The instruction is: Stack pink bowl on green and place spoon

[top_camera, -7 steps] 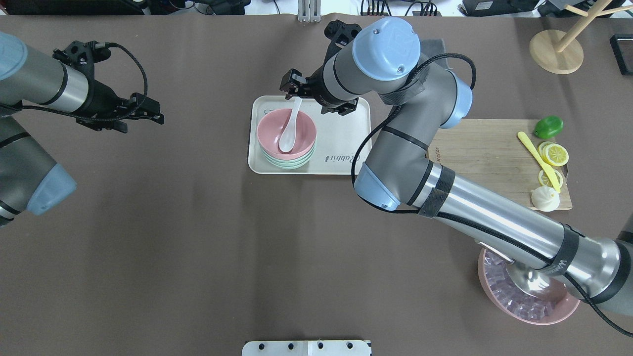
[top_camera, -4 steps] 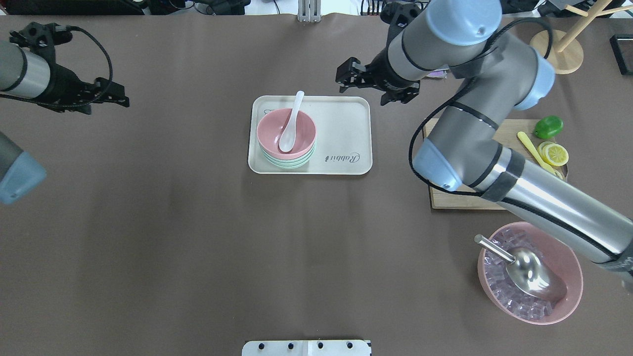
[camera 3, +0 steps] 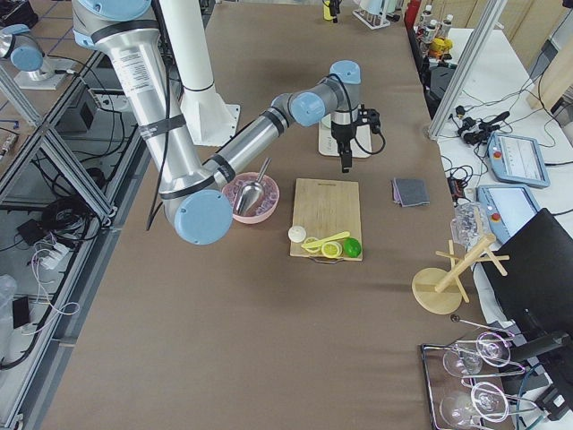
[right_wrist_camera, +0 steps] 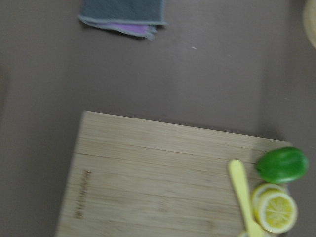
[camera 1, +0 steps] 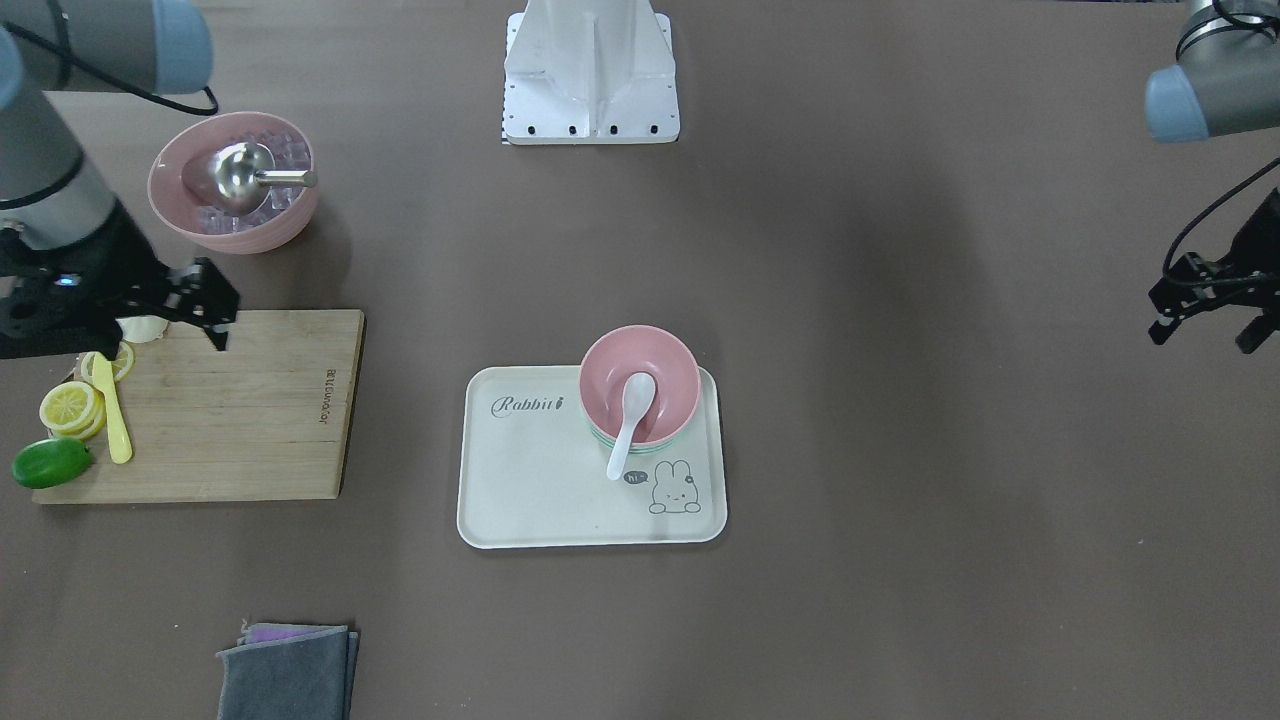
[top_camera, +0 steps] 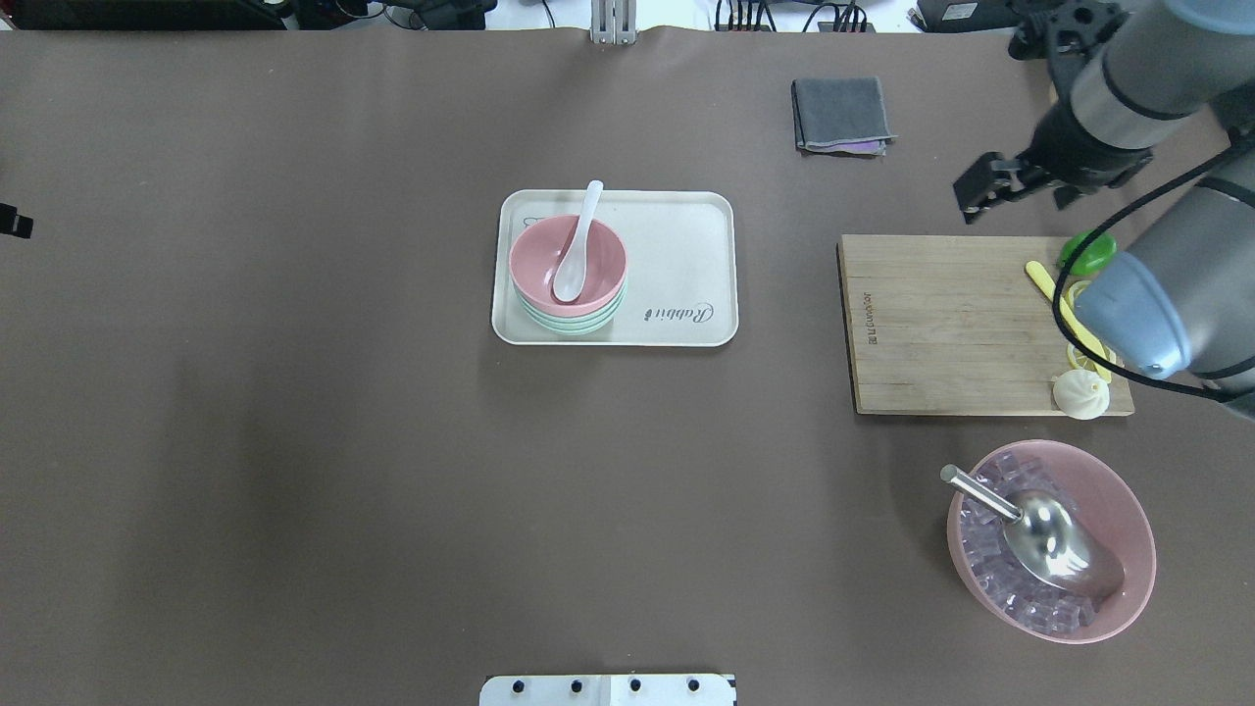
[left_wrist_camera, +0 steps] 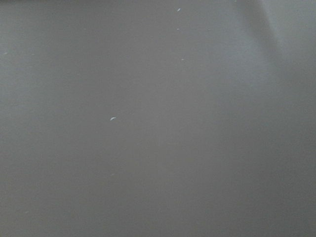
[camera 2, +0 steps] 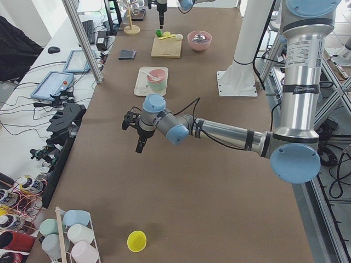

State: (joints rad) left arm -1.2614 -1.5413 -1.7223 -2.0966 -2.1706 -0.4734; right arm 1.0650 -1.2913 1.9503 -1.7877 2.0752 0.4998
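Two bowls sit nested well away from both grippers, roughly midway between them: the pink bowl (top_camera: pixel 549 257) on the green bowl (top_camera: pixel 574 325), on the tray (top_camera: pixel 677 245), with the white spoon (top_camera: pixel 574 250) lying inside the pink one, its handle leaning over the rim. The bowls look like light, stiff, smooth-walled ware, likely to slide if nudged, so a pinch across the rim would hold best. The spoon looks glossy, light and perhaps brittle, and is best taken at mid-handle, where it stands clear of the bowl. The task looks finished as things lie. The right gripper (top_camera: pixel 992 184) hangs empty with its fingers apart over the far edge of the cutting board (top_camera: pixel 941 324), the stack far off toward the table's middle. The left gripper (camera 1: pixel 1208 318) is also spread and empty, far out on the other side of the stack. A second ago the right gripper was just beside the spoon's handle above the tray. It has since swung off past the folded cloth (top_camera: pixel 841 115), and the left arm has drawn almost out of the overhead view. Bowls and spoon have not shifted.
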